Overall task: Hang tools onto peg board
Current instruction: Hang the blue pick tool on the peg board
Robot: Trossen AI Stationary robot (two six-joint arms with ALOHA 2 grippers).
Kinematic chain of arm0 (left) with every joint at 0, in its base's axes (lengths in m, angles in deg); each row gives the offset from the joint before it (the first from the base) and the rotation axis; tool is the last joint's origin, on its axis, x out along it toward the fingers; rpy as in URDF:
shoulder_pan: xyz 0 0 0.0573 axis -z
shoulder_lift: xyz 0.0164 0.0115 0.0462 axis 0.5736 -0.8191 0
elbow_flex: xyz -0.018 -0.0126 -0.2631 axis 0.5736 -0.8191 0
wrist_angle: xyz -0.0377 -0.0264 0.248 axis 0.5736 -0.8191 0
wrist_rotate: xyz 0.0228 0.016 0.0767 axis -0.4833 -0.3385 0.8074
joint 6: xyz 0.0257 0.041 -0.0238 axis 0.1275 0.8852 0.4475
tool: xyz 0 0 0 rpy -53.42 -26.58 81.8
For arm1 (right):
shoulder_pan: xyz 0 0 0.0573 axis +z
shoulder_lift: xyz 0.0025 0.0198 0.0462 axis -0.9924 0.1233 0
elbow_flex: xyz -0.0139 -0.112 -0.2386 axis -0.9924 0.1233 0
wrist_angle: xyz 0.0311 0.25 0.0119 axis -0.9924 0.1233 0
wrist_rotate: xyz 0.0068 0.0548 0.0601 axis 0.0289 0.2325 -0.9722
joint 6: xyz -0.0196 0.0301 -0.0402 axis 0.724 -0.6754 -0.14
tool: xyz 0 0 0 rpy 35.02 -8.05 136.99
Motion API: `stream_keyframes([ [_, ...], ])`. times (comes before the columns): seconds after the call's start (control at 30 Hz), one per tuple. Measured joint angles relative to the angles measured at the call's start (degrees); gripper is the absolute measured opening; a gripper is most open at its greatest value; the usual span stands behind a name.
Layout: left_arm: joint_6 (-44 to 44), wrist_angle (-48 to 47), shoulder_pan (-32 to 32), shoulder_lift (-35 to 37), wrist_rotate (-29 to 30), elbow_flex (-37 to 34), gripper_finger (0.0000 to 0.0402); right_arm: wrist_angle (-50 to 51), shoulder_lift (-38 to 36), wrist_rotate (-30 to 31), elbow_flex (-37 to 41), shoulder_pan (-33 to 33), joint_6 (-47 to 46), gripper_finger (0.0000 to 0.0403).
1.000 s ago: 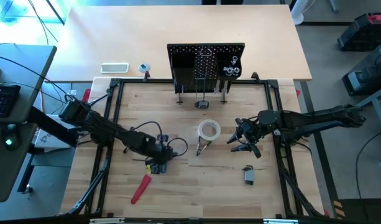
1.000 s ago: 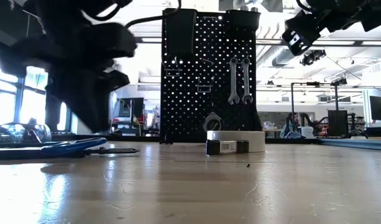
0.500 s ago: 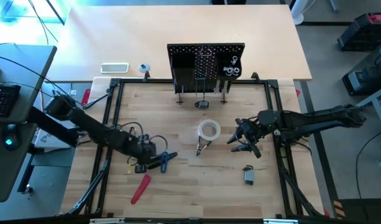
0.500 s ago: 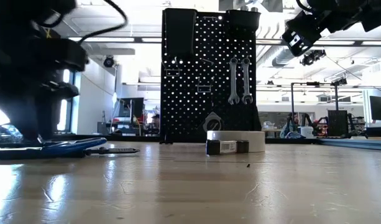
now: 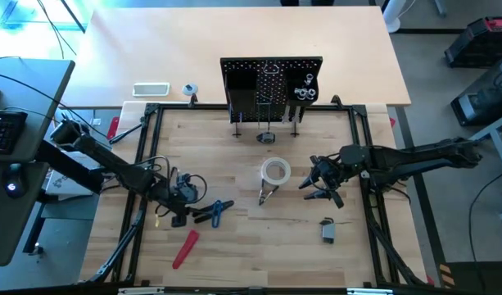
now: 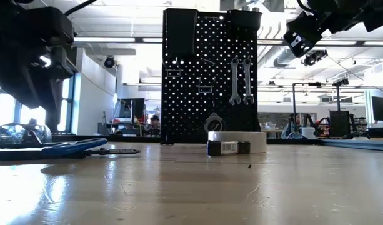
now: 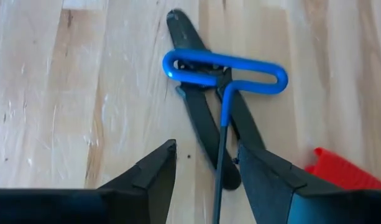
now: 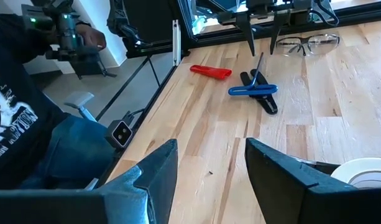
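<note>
The left gripper (image 5: 175,215) hangs above the wooden table (image 5: 234,246) with its two dark fingers (image 7: 154,169) parted and holding nothing. A blue loop-handled hex key lies across black-handled pliers on the boards just ahead of those fingertips, clear of them; a thin dark shaft runs from the blue loop back into the gap between the fingers. A red-handled tool (image 7: 339,171) lies just beside the pliers, off the gripper's outer finger. In the overhead view the pliers (image 5: 215,212) sit just right of the left gripper.

The right gripper (image 5: 320,184) waits above the table well apart from the pliers, fingers (image 8: 154,171) spread and empty, with the white tape roll (image 5: 276,171) lying near its tips. The black perforated peg board (image 5: 271,86) stands upright at the table's far edge, beyond both grippers, two silver wrenches (image 6: 240,81) hanging on its hooks.
</note>
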Motion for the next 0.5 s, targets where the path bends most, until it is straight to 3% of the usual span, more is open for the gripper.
stream_keyframes([
  [0.27,-5.16,-6.09,1.54,0.00,-6.37,0.00,0.0164,-1.41,0.00,0.02,-0.01,0.00,0.00,0.0183],
  [0.5,-4.76,-7.02,3.12,-0.33,-3.65,0.00,0.0163,-2.76,0.00,2.19,-0.01,-0.01,1.14,0.0183],
])
